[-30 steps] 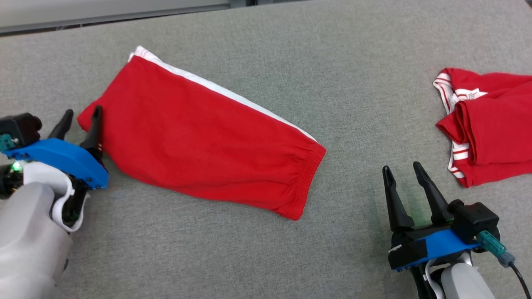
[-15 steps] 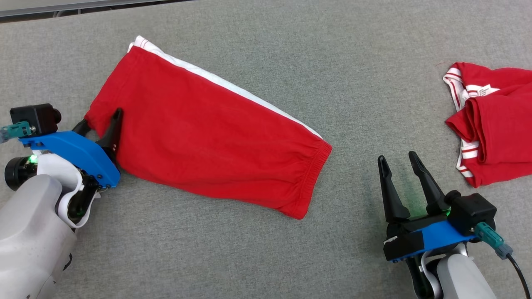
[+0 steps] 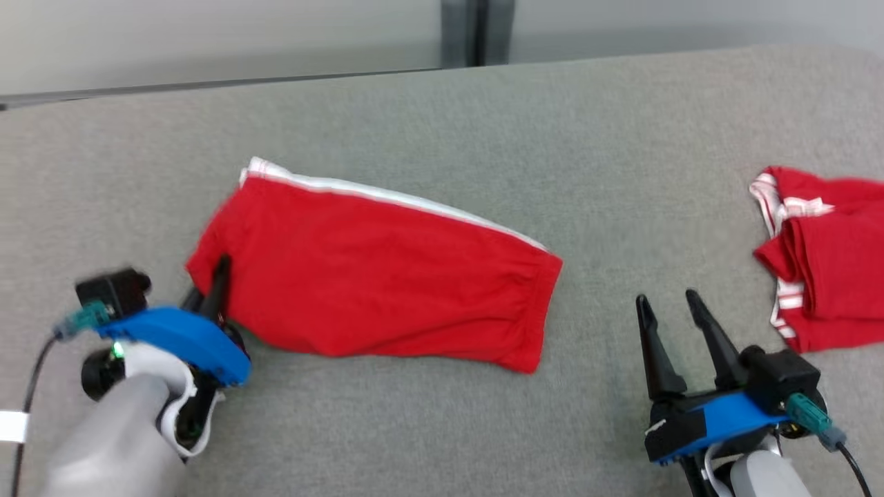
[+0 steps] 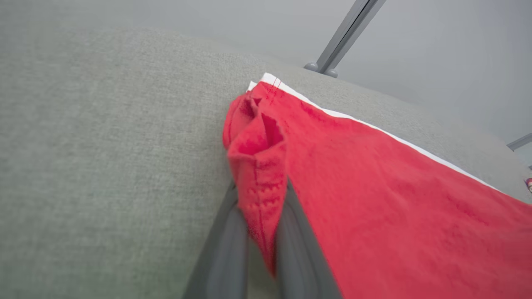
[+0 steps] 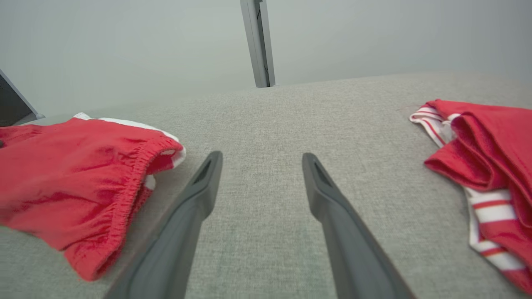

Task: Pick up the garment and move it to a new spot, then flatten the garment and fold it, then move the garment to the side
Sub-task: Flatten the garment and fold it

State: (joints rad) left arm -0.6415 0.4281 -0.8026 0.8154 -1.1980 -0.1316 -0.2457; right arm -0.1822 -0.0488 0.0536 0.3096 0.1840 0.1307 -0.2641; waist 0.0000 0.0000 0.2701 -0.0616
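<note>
Within the last second the left gripper goes from spread, just beside the left end of the shorts, to pressed together on that end. The left wrist view shows the hem corner bunched and pinched between its two fingers. The head camera also shifts over that second, so the shorts' new slant in that view is no sure sign that they have moved. They lie flat on the left half of the tabletop, with the waistband towards the middle. The right gripper hangs with fingers spread, near the waistband but apart from it. A striped garment sits at the right edge. The grasp looks made, so a lift or drag seems next, though one held corner may let the rest trail or unfold.
</note>
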